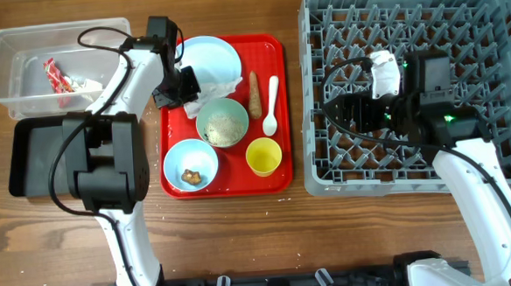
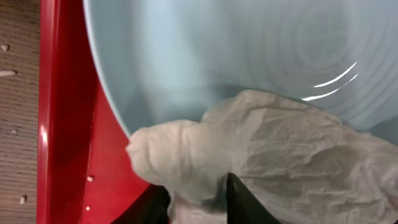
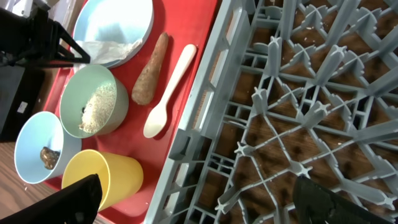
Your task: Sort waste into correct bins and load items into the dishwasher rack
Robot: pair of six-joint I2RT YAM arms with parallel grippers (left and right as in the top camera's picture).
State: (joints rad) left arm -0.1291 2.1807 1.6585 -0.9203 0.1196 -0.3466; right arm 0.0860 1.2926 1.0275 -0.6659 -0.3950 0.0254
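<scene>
Crumpled white napkin [image 2: 261,149] lies nearest the left wrist camera, between the two closing fingers of the left gripper [image 2: 198,200]. It rests on the rim of the pale blue plate [image 2: 217,50] and overlaps the red serving tray [image 2: 68,124]. Farther off, the right gripper [image 3: 199,198] hangs over the dishwasher rack [image 3: 280,93], fingers spread wide, holding nothing.

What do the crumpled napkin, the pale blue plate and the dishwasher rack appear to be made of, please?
Napkin: soft paper, matte, creased and fibrous. Plate: likely glazed ceramic or melamine, glossy, sharp highlights. Dishwasher rack: moulded grey plastic, dull, ribbed grid.
</scene>
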